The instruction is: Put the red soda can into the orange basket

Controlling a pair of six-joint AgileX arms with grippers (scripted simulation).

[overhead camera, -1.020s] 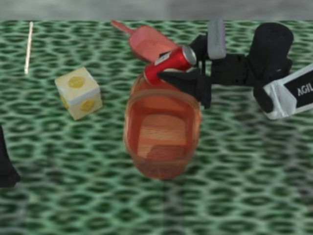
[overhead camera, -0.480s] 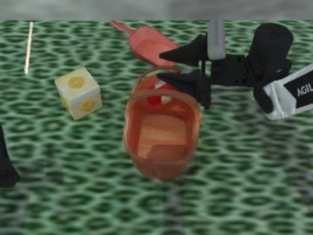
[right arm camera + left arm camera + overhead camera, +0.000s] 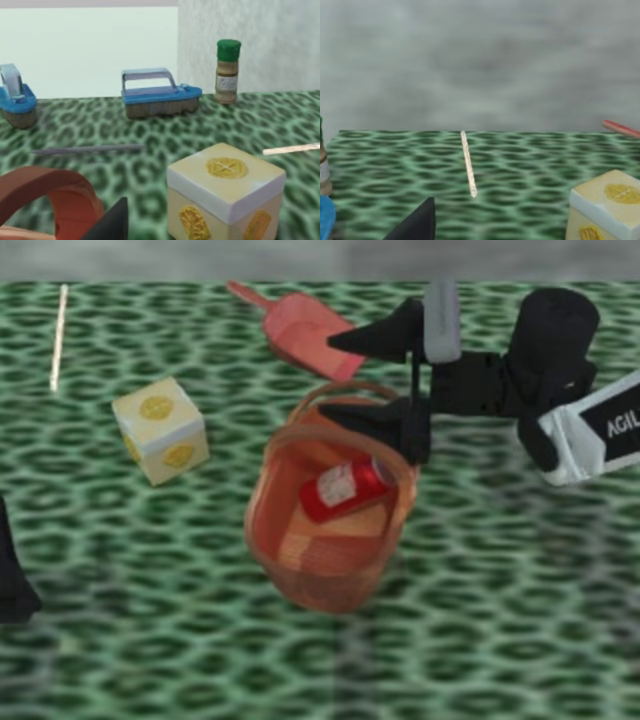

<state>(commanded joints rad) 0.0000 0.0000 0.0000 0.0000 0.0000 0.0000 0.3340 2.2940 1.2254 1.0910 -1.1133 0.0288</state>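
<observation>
Top view: my right gripper (image 3: 352, 378) hangs over the far rim of the large oval orange-brown woven basket (image 3: 262, 502), its two black fingers (image 3: 375, 336) spread wide and holding nothing. The small red cylindrical soda can (image 3: 345, 488), silver top and pale label patch showing, lies on its side on the basket's paler slatted floor, apart from my fingers. The basket's arched handle passes beneath the nearer finger. A pink-red flat scoop (image 3: 305, 328) lies just beyond the basket. A cream cube with yellow round emblems (image 3: 160, 429) stands to the basket's left, and a thin pale stick (image 3: 59, 336) lies near the table's far left edge. My left arm (image 3: 12, 575) is parked at the left edge; I cannot tell how its gripper stands.
</observation>
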